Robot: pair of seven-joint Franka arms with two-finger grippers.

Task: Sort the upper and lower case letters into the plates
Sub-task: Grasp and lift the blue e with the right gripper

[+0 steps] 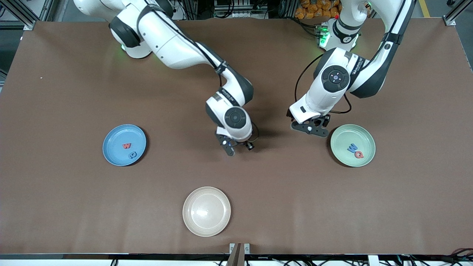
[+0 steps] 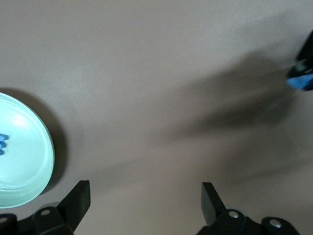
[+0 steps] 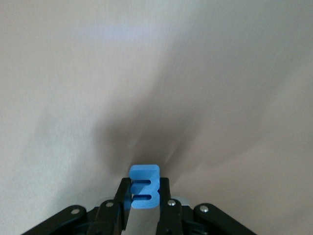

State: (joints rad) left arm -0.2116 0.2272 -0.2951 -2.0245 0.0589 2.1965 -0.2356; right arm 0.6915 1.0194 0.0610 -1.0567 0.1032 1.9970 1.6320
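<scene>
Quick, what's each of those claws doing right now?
Left gripper: open, empty, over bare table beside the green plate.
Right gripper: closed on a blue letter, over the table's middle.

table (image 1: 74, 207): brown matte cover, fills view | aluminium frame posts (image 1: 22, 14) at the table's corners by the bases | orange objects (image 1: 314, 9) heaped past the table's edge there | cables (image 1: 425, 260) along the table's camera-side edge | light: even, soft shadows

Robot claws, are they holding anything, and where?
The right gripper pinches a small blue block letter by its two sides. The left gripper is open, holding nothing.
</scene>
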